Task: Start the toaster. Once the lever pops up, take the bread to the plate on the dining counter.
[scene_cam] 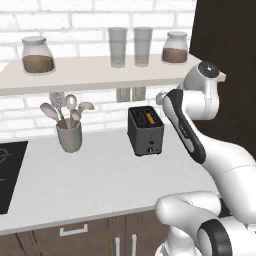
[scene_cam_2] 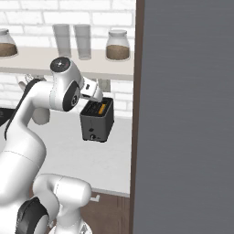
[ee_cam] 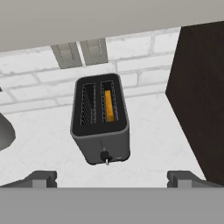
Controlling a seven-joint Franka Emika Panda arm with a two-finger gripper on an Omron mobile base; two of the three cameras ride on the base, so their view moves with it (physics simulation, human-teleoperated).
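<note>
A grey utensil cup [scene_cam: 69,135] stands on the pale grey surface [scene_cam: 90,185], holding wooden spoons and a spatula. A black cooktop [scene_cam: 9,172] is set into the surface at its left end. Above, a beige shelf [scene_cam: 95,72] carries two lidded glass jars [scene_cam: 37,55] with brown contents and two empty glasses [scene_cam: 118,47] between them. Two wall outlets [ee_cam: 80,52] sit on the white brick wall [scene_cam: 100,17] under the shelf. Brown cabinets [scene_cam: 75,235] run below the surface. A tall dark panel [ee_cam: 199,96] rises at the right.

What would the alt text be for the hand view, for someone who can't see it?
Seen from above, a dark grey toaster stands on a pale worktop against a white brick wall, with an orange bread slice in its right slot and the lever on its near face. The open gripper hovers short of it.
</note>
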